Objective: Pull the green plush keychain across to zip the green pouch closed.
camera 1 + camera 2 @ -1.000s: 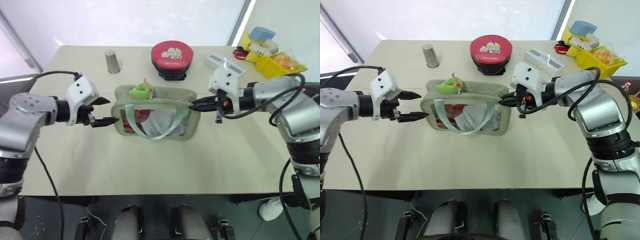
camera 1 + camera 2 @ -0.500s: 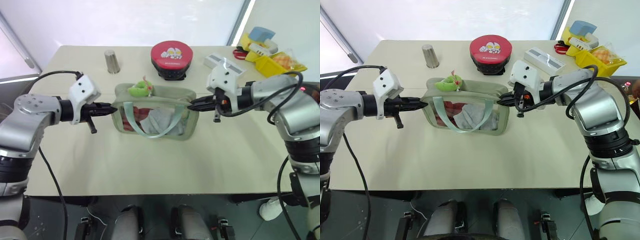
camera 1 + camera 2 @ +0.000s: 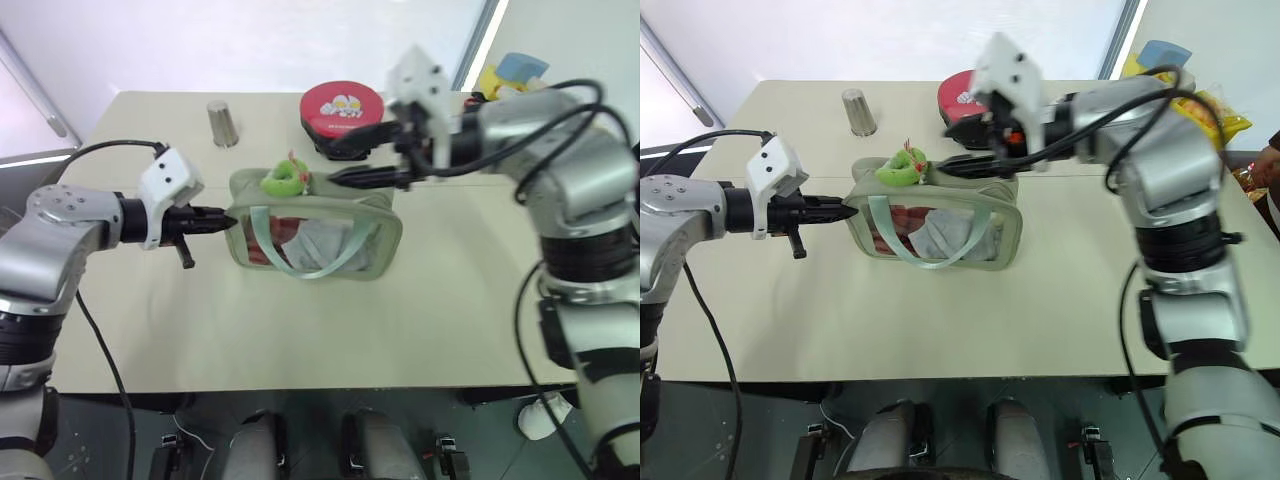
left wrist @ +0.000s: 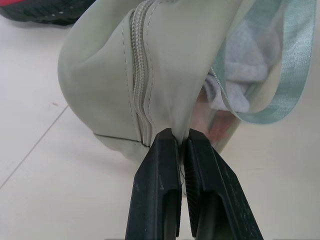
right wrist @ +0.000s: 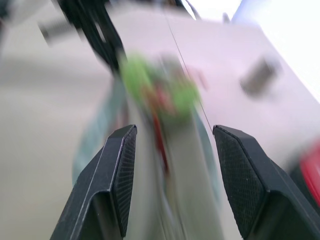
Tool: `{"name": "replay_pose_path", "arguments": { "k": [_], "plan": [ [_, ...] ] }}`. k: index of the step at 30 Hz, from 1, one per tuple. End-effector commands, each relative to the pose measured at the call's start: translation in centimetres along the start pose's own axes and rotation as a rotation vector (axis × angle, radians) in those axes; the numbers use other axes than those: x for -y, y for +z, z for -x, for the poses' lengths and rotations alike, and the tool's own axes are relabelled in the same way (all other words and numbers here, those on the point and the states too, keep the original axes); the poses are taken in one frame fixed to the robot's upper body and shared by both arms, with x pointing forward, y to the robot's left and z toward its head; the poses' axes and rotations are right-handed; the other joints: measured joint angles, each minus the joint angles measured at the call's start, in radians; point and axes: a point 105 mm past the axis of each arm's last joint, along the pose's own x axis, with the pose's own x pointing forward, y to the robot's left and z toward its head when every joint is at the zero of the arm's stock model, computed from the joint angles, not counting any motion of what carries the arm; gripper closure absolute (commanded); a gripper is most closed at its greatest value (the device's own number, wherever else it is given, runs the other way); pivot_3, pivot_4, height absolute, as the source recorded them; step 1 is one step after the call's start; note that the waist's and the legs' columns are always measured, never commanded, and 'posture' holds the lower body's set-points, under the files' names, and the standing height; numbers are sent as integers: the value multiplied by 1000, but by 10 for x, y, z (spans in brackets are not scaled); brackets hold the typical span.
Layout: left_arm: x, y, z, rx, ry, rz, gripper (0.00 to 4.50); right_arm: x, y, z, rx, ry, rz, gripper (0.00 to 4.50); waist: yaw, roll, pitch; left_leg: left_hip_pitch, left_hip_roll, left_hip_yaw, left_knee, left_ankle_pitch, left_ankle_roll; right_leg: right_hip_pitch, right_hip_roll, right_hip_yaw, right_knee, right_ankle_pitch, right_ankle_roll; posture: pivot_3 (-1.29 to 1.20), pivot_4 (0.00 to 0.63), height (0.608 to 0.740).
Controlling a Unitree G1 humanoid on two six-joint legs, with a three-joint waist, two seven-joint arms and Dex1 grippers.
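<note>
Pale tabletop (image 3: 300, 320) runs under everything, lit by a bright window wall behind. Nearest the middle sits the green pouch (image 3: 340, 215), with red and white things showing through its clear side. At 9 o'clock from the pouch, the left gripper (image 3: 222, 220) now has its fingers pressed together on the pouch's end seam; a second ago they were spread apart beside it. On top of the pouch, toward 11 o'clock, rests the green plush keychain (image 3: 281, 180). The right gripper (image 3: 335, 165) has left the pouch's 3 o'clock end, where it was shut, and now hangs spread above the pouch top, pointing at the keychain. Farther back stand a round red case (image 3: 342, 108) at 12 o'clock and a metal cup (image 3: 224, 122) toward 10 to 11 o'clock.
</note>
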Motion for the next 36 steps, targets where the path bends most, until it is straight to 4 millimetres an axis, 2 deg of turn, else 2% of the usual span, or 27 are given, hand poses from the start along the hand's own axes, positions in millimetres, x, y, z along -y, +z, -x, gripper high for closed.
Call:
{"name": "replay_pose_path", "arguments": {
  "k": [1,3,6,15,18,21,23,25,28,33,36],
  "plan": [
    [-1,15,3,29,15,-41,4500,-8,11,-22,38,6,64,2001,3,0,0,0,0,0,0,0,0,0,-1,0,0,0,0,0,150,740],
    [1,13,3,21,16,-45,4500,-6,7,-35,34,-6,74,2001,3,0,0,-1,-1,0,1,0,0,0,-1,0,0,0,0,0,150,740],
    [2,11,4,15,18,-46,4500,-3,1,-45,24,-17,89,2001,4,0,0,-1,-1,0,1,0,0,0,-1,0,0,0,0,0,150,740],
    [5,8,6,10,30,-45,4500,0,-15,-47,-28,-15,133,2001,1,0,0,-1,-1,0,1,0,0,0,-1,0,0,0,0,0,150,740],
    [5,8,5,13,33,-44,4500,0,-10,-44,-6,-13,114,2862,1,0,0,-1,-1,0,1,0,0,0,-1,0,0,0,0,0,150,740],
    [6,9,4,19,33,-44,4500,2,-5,-40,25,-22,82,4382,1,0,0,-1,-1,0,1,0,0,0,-1,0,0,0,0,0,150,740],
    [6,9,3,23,32,-44,4500,4,1,-36,62,-30,33,4452,1,0,0,-1,-1,0,1,0,0,0,-1,0,0,0,0,0,150,740],
    [6,9,2,25,32,-43,4500,8,7,-27,95,-50,-31,4452,2,0,0,-1,-1,0,1,0,0,0,-1,0,0,0,0,0,150,740],
    [7,7,3,23,36,-36,4500,27,5,-3,83,-180,-80,4452,3,0,0,-1,0,0,1,0,0,0,-1,0,0,0,0,0,150,740],
    [12,3,4,16,39,-11,4500,56,-20,45,-67,-450,-52,4452,4,0,0,-1,-1,-1,1,0,0,1,-2,-1,0,0,0,0,150,740],
    [15,0,3,10,38,-6,4500,65,-36,74,-176,-595,0,4452,3,0,0,-1,-1,-1,0,0,0,1,-2,-1,0,0,0,0,150,740]
  ]
}}
